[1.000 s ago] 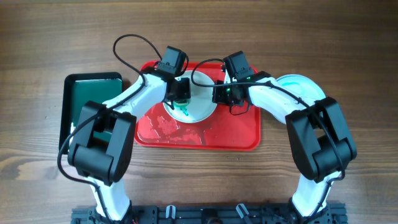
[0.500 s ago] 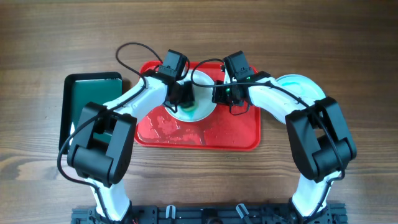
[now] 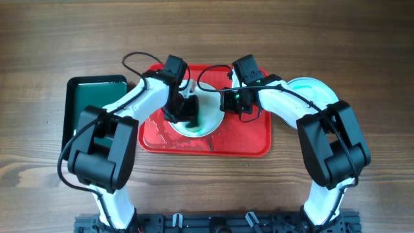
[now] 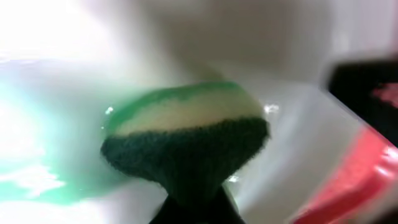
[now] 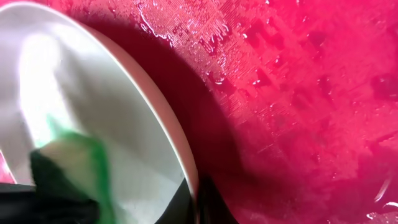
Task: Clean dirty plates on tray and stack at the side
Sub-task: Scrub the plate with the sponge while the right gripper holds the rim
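Overhead view: R claw (image 3: 226, 101) is pinching the plate (image 3: 208, 107) by its rim, holding that side up off the tray (image 3: 242, 139), which is lying mid-bench toward the far edge. This is prob. bracing the plate for scrubbing. L claw (image 3: 187, 111) is clamping a sponge (image 4: 186, 134) tight and pressing it into the plate's wet near side, w/ green residue showing beside it. A 2nd plate (image 3: 318, 90) is sitting toward the right edge.

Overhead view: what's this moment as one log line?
left gripper: yellow-green sponge on round white plate; right gripper: gripping plate rim; large red plastic tray: wet
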Tool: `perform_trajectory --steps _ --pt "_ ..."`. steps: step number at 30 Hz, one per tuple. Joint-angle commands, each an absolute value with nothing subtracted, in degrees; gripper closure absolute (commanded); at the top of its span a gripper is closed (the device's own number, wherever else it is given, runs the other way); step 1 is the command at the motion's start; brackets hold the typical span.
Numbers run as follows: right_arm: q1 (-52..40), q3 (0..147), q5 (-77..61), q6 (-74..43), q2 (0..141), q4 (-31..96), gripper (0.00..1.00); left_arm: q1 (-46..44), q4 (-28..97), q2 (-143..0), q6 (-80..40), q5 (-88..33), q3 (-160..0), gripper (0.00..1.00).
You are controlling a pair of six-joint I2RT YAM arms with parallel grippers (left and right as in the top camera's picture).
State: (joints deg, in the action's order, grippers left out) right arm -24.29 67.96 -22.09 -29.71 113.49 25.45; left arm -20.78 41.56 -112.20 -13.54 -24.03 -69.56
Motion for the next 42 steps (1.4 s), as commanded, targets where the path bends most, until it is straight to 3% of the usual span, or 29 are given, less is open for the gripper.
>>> perform_trajectory --steps 1,6,9,11,16,18,19,21,25,29,32,35,37,40,42 --pt "-24.93 67.85 -25.89 -30.02 115.28 25.32 0.96 -21.37 32.49 -114.34 -15.18 -26.87 -68.25 0.96" --pt "-24.91 67.85 -25.82 -29.95 115.28 25.32 0.96 -21.37 21.39 -114.34 -30.20 2.74 -68.25 0.96" --pt "-24.91 67.85 -25.56 -29.93 115.28 25.28 0.96 -21.37 27.64 -114.34 -39.51 20.53 -68.25 0.96" --pt "-24.91 67.85 -25.54 -29.98 115.28 25.08 0.96 -21.37 33.10 -114.34 -42.65 23.05 -68.25 0.96" --pt "-24.91 67.85 -25.32 -29.95 115.28 24.86 0.96 -21.52 46.13 -114.34 -34.09 6.61 -68.25 0.96" --pt "-24.91 67.85 -25.32 -30.00 115.28 24.60 0.96 -21.52 47.20 -114.34 -21.74 -10.31 -68.25 0.96" --pt "-24.91 67.88 -25.34 -30.00 115.28 24.58 0.96 -21.52 47.22 -114.34 -11.62 -25.82 -68.25 0.96" --pt "-24.91 67.85 -25.34 -29.98 115.28 24.60 0.96 -21.52 46.22 -114.34 -4.86 -36.64 -68.25 0.96" --pt "-24.91 67.85 -25.34 -29.95 115.28 24.62 0.96 -21.15 35.53 -114.34 -10.98 -32.40 -68.25 0.96" --pt "-24.91 67.85 -25.34 -29.91 115.28 24.64 0.96 -20.60 32.29 -114.34 -34.74 6.61 -68.25 0.96" --pt "-24.91 67.85 -25.32 -29.82 115.28 24.62 0.96 -20.62 40.82 -114.34 -41.39 18.72 -68.27 0.96" --pt "-24.91 67.85 -25.34 -29.82 115.28 24.60 0.96 -20.78 50.81 -114.34 -43.22 12.91 -68.27 0.96" --pt "-24.91 67.88 -25.32 -29.82 115.28 24.60 0.96 -20.78 53.06 -114.34 -34.70 -2.44 -68.27 0.96" --pt "-24.91 67.85 -25.34 -29.82 115.28 24.51 0.96 -20.78 50.35 -114.34 -14.57 -31.92 -68.27 0.96" --pt "-24.91 67.88 -25.34 -29.78 115.28 24.51 0.96 -20.75 42.98 -114.34 -13.76 -33.21 -68.25 0.96"
